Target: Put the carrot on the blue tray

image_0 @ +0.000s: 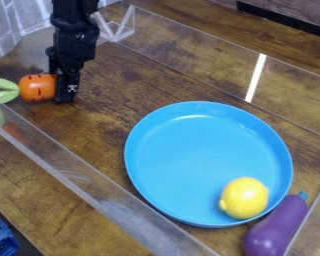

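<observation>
Task under way: the stubby orange toy carrot w/ green leafy top (32, 87) sits on the wooden table (163, 70) at far left, well apart from the big round blue plastic tray (190, 150), which holds only a yellow lemon (244, 197). The black gripper (67, 93) has its jaws closed around the carrot's right end; it's clamped on it and moving it along, so carry and release are left.
</observation>
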`<state>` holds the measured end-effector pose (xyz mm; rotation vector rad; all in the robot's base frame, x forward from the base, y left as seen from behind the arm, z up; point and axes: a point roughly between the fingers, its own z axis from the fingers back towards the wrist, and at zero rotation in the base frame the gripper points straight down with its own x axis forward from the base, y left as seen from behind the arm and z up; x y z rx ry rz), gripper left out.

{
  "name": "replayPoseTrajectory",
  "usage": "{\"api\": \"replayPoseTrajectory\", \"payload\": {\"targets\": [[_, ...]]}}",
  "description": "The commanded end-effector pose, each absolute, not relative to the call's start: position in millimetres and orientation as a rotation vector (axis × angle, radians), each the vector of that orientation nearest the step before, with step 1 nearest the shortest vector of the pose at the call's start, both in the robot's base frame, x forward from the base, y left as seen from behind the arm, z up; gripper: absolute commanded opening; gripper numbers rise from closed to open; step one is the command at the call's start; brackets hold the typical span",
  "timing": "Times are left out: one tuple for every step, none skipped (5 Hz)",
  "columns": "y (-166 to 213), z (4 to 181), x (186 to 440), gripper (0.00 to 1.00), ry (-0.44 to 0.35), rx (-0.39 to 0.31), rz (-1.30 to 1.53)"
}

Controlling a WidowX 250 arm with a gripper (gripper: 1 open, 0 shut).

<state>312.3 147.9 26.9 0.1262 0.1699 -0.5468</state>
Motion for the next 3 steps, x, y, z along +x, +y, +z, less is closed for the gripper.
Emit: {"api": "replayPoseTrajectory", "payload": {"targets": [[142.5,59.3,323.2,0.00,0.093,0.185,-0.561],[140.6,59.3,323.7,0.00,0.092,0.184,-0.562],[137.9,61.3,324.2,0.00,0.092,0.186,-0.563]]}}
